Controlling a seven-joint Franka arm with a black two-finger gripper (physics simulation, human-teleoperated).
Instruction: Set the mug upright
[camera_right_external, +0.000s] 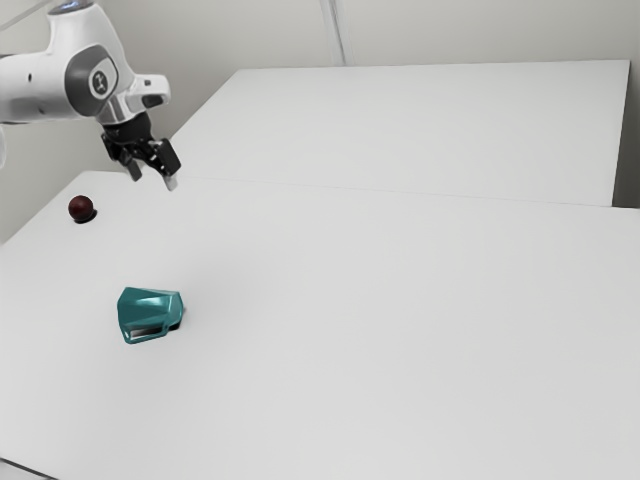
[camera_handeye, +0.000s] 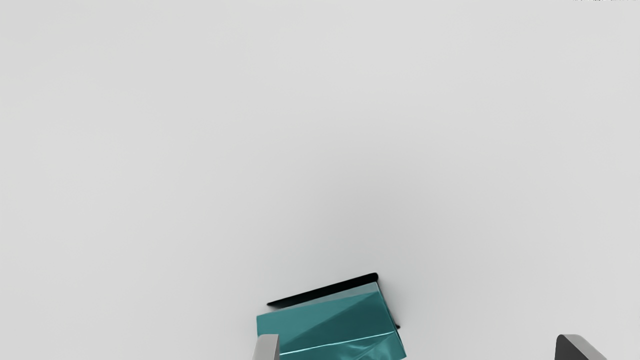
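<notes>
On a smooth white tabletop — pale grey walls behind — a teal faceted mug is overhung by the black two-finger gripper, its fingers spread apart.

A dark red ball on the table

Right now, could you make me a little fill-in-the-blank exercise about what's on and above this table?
The mug isn't upright; it lies on its ____.
The claw isn't shut; it is ____.
Of the mug and the dark ball, the one nearer the exterior view's left edge is the ____.
Missing words: side; open; ball.
</notes>
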